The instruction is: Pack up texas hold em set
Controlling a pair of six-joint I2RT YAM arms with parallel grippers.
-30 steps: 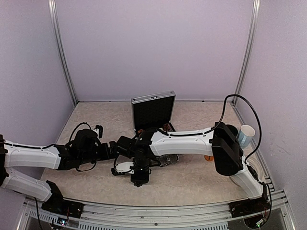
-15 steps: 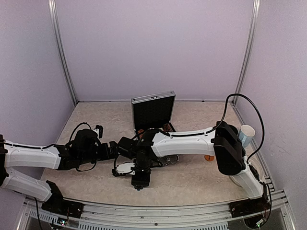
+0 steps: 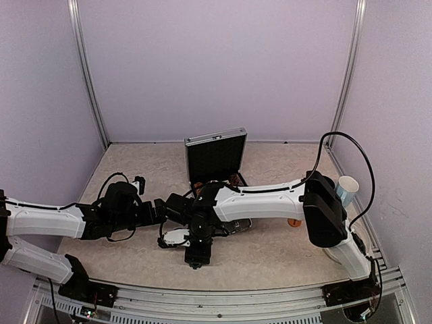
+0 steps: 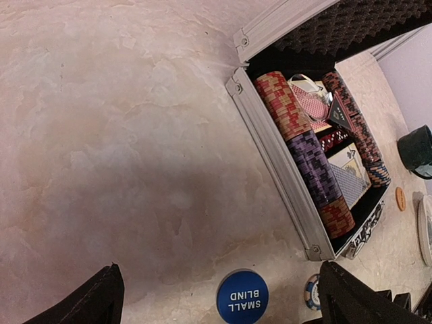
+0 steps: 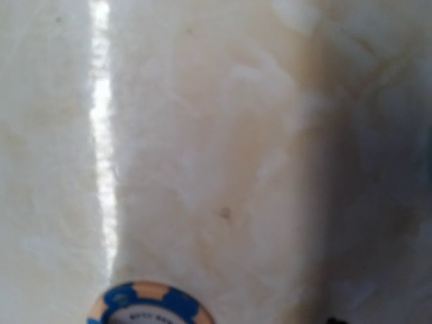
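Your left gripper (image 4: pixel 217 273) is wide open and holds nothing. The blue SMALL BLIND button (image 4: pixel 242 295) lies just under it. You cannot tell how wide your right gripper (image 3: pixel 194 256) is; a blue-edged chip (image 5: pixel 148 307) lies below it. Beside them the silver case (image 4: pixel 277 162) stands open, with chip rows (image 4: pixel 307 158), card decks (image 4: pixel 347 181) and a black triangle (image 4: pixel 339 116) inside. A dark mug (image 4: pixel 415 150) sits past it.

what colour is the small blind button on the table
Blue with white lettering; the small blind button shows best in the left wrist view.

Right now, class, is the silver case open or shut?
Open. The case has its lid upright; chips and card decks show inside.
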